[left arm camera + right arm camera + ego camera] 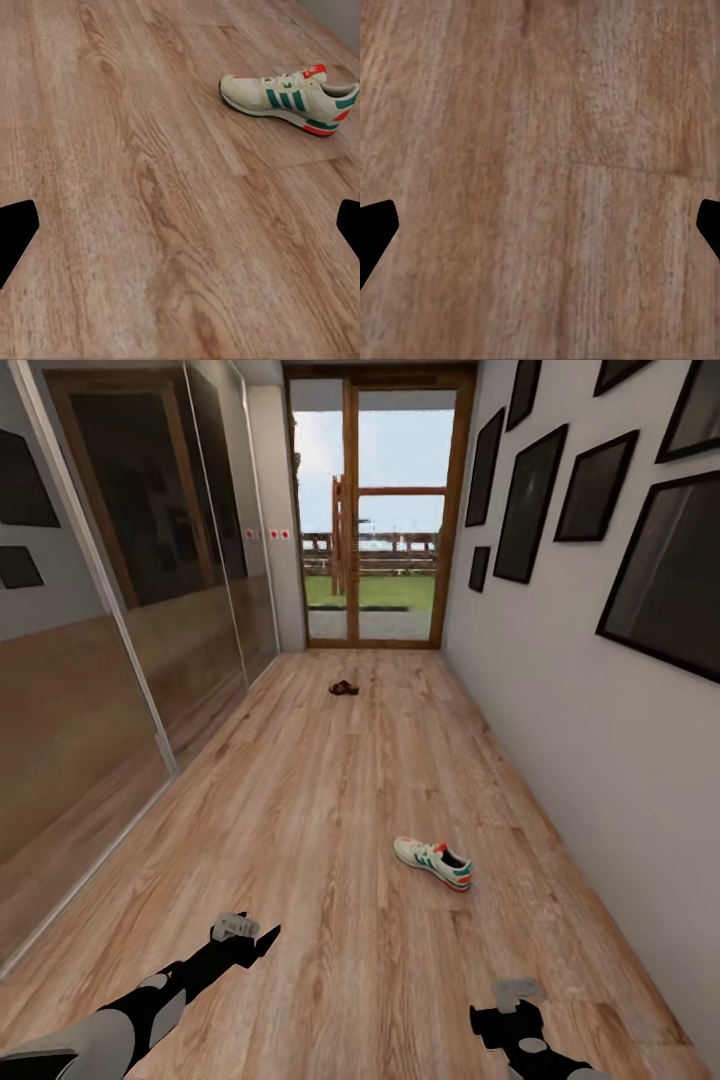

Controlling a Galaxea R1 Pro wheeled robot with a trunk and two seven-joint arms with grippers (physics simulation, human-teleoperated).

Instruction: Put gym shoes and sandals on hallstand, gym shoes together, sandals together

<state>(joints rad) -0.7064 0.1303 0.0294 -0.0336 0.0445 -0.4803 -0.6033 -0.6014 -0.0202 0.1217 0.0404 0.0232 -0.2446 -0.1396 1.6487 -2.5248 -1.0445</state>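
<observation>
- Left gripper (262, 938) and right gripper (492, 1015) hang low over the wood floor (330, 830), fingers spread wide, both empty; right arm cut off by frame edge.
- One sneaker (433, 862) lies upright on the floor ahead, right of centre.
- Small dark sandal (343, 687) far down the corridor near the glass door (375, 510); details too small to make out.

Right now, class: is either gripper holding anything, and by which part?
Nothing is held. The left gripper and right gripper are open and empty; the gym shoe lies on the floor.
</observation>
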